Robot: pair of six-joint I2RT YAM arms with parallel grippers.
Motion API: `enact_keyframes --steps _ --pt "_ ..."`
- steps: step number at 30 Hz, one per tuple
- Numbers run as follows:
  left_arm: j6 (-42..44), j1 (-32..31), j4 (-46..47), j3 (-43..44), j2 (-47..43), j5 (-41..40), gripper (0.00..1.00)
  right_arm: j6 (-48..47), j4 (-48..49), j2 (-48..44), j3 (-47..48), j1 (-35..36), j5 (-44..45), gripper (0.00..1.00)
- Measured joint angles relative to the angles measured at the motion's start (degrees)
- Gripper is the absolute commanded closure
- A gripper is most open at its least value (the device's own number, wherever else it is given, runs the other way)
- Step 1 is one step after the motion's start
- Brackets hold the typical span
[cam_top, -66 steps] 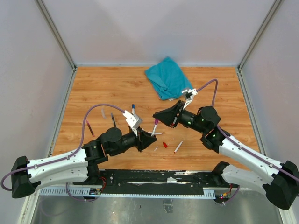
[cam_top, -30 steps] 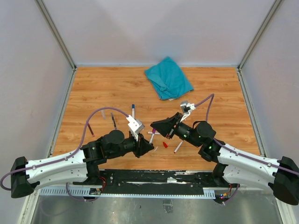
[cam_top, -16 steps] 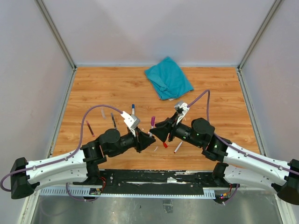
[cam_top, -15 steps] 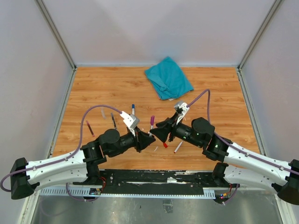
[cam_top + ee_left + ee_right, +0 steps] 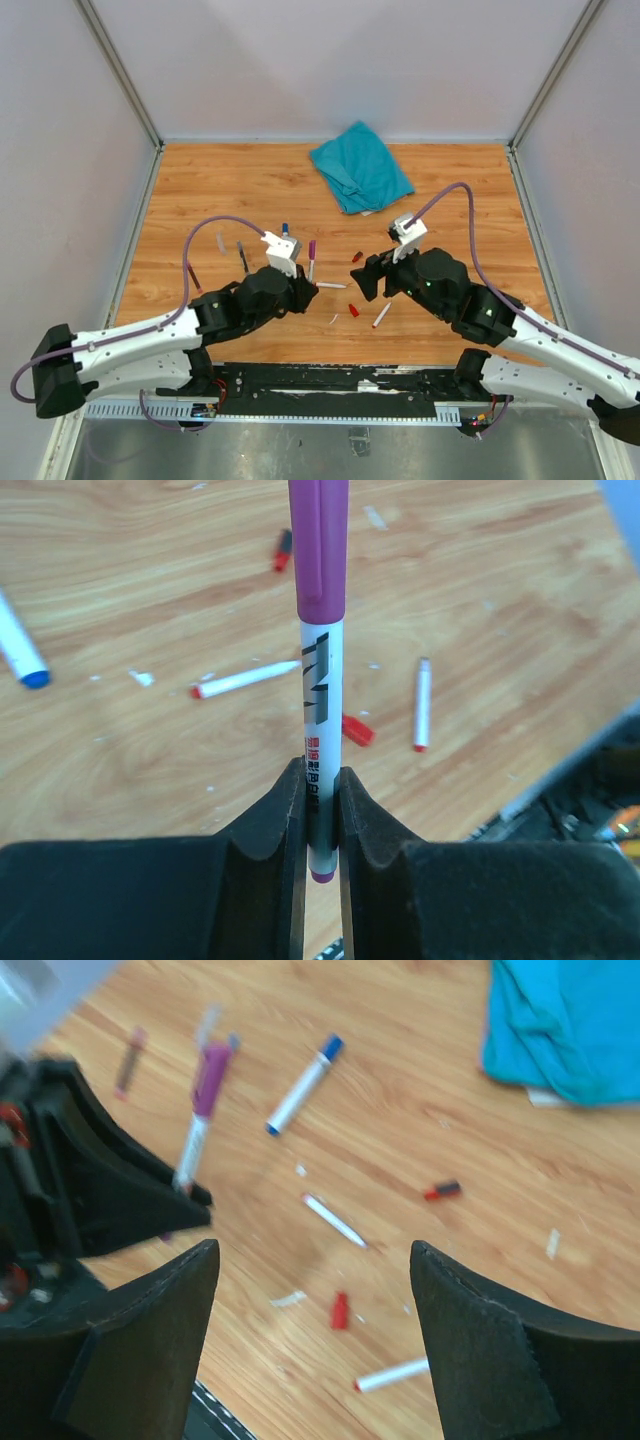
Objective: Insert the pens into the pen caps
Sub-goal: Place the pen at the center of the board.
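Observation:
My left gripper (image 5: 305,288) is shut on a white-barrelled pen (image 5: 322,710) that stands upright with a purple cap (image 5: 320,540) seated on its tip. The same capped pen (image 5: 205,1100) shows in the right wrist view. My right gripper (image 5: 360,280) hangs open and empty to its right, apart from it. Below its spread fingers lie a loose red cap (image 5: 339,1310), a white pen (image 5: 335,1220) and a red-tipped pen (image 5: 395,1373). A small red-and-dark cap (image 5: 441,1191) lies farther back.
A teal cloth (image 5: 360,165) lies at the back of the wooden table (image 5: 200,190). A blue-capped pen (image 5: 285,232), a dark pen (image 5: 243,258), a red pen (image 5: 193,277) and a pale one (image 5: 221,241) lie to the left. Small white scraps dot the middle.
My right gripper has opened and drawn back to the right, leaving the purple cap on the pen. My left gripper, still holding the pen, has shifted slightly away from the table's near edge.

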Motion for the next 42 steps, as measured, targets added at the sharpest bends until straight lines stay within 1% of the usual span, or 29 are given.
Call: enact_keyframes --steps 3,6,13,18,21,25,29,35,38,42 --pt "-0.87 3.15 -4.24 5.20 7.76 -1.64 1.00 0.02 -6.80 2.49 0.61 0.00 3.78 0.21" --pt "-1.14 6.25 -6.88 8.74 14.78 -2.62 1.00 0.48 -11.61 3.37 0.61 0.00 5.66 0.20" --pt "-1.40 12.20 -11.74 17.14 29.55 -3.56 1.00 3.65 -16.11 2.64 0.48 0.00 7.91 0.17" --pt "-1.20 15.78 -12.39 21.07 36.72 -3.56 1.00 6.19 -17.84 2.25 -0.28 0.00 9.31 0.16" --pt "-0.94 18.21 -12.35 21.70 39.56 -2.95 0.97 7.45 -18.80 2.16 -1.01 0.00 9.60 0.16" --pt "-0.52 20.68 -12.76 22.47 43.01 -1.88 0.97 8.66 -19.43 1.55 -1.97 0.00 9.90 0.16" --pt "0.17 21.75 -13.03 24.57 46.16 -1.22 0.96 9.29 -19.98 1.27 -2.47 0.00 10.23 0.16" --pt "0.74 23.04 -12.90 24.85 47.36 -0.37 0.91 9.84 -20.02 1.31 -2.56 0.00 10.29 0.16" --pt "0.85 23.63 -12.66 24.94 48.13 -0.13 0.87 9.90 -20.02 1.55 -2.60 0.00 10.32 0.16" --pt "1.20 24.09 -12.09 25.14 49.09 0.20 0.77 9.94 -20.02 2.08 -2.60 0.00 10.32 0.16"
